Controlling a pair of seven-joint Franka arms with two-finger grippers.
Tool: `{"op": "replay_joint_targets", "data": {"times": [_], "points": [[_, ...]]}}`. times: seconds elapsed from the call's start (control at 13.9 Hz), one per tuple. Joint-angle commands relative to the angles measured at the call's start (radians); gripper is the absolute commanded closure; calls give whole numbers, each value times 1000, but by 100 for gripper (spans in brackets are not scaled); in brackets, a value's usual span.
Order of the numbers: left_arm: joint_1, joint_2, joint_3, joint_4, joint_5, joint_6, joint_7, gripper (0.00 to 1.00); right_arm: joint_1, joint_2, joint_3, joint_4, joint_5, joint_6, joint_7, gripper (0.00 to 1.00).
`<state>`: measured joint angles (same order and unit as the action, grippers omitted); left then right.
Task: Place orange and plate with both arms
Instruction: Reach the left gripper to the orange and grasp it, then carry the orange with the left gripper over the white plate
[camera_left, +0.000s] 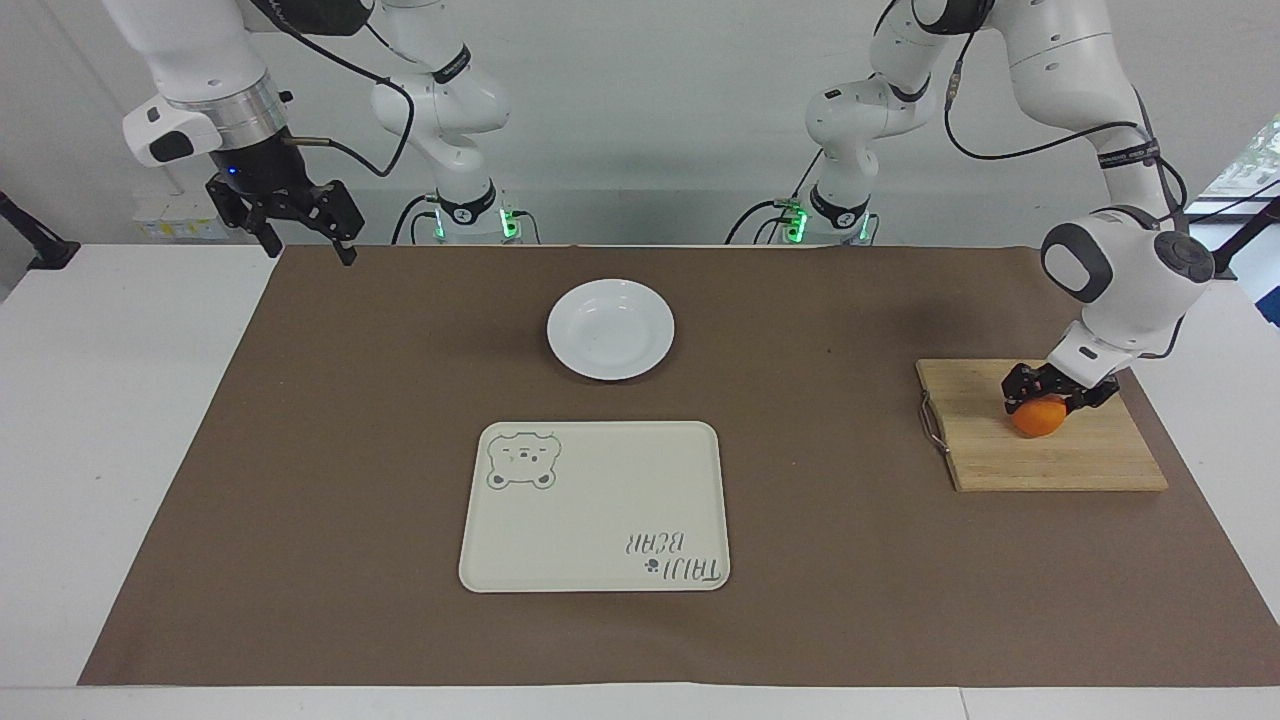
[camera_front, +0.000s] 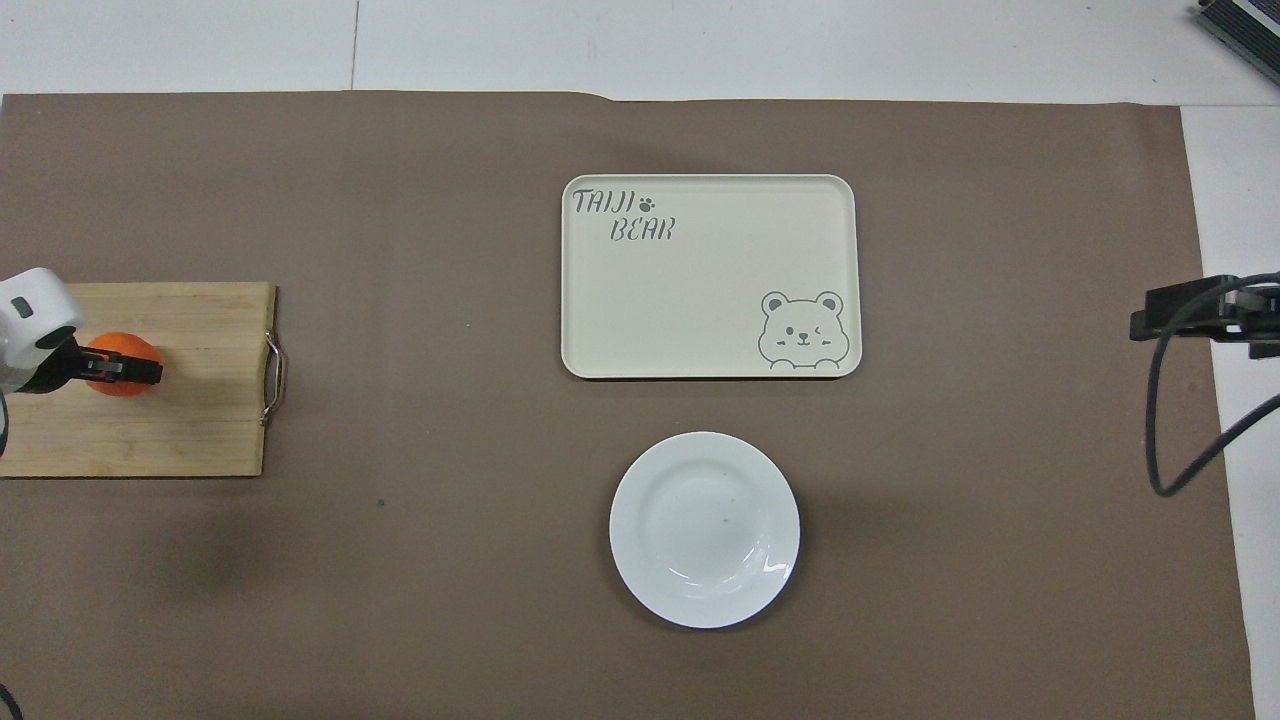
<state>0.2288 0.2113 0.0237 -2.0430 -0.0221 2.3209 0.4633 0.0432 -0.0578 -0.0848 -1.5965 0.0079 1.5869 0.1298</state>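
L gripper (camera_left: 1052, 398): fingers pinching orange (camera_left: 1040, 417) on wood board (camera_left: 1050, 455) (plate (camera_left: 610, 329) untouched); R gripper (camera_left: 297, 225): fingers spread, waits over mat edge

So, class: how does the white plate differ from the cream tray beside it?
The plate is round; the tray is rectangular with rounded corners. The plate is plain glossy white; the tray is cream, printed with a bear and "TAIJI BEAR". The plate is smaller and lies nearer the robots than the tray. Both are empty, flat on the brown mat.
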Motion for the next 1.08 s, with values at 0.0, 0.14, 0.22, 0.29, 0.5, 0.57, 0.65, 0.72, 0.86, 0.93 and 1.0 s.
{"op": "replay_joint_targets", "data": {"times": [0.0,0.14,0.22,0.29,0.5,0.57,0.65,0.72,0.86,0.93,1.0], "points": [[-43,-101,-16,-2,-4,-60,-11,100,-8,7,5,20,-2,-22,5,0],[-147,-165,-16,-2,-4,-116,-31,100,-8,7,5,20,-2,-22,5,0],[-207,-179,-16,4,-4,-124,-67,100,-8,7,5,20,-2,-21,5,0],[-267,-182,-18,10,-4,-124,-124,100,-8,7,5,20,-2,-22,5,0],[-461,-182,-19,14,-4,-114,-366,100,-14,7,0,18,-2,-21,5,0],[-530,-185,-19,14,-4,-114,-418,100,-14,7,0,20,-2,-22,5,0],[-589,-185,-21,14,-4,-109,-473,100,-11,7,2,20,-2,-24,4,0],[-665,-178,-21,14,-7,-101,-562,100,-11,4,2,18,-3,-34,2,0],[-785,-155,-25,14,-12,-78,-727,100,-11,3,2,18,-3,-68,2,0],[-845,-144,-25,11,-24,-69,-765,100,-11,3,5,20,-3,-70,2,0],[-885,-132,-25,4,-56,-57,-793,100,-8,3,7,18,-3,-70,2,0]]}}
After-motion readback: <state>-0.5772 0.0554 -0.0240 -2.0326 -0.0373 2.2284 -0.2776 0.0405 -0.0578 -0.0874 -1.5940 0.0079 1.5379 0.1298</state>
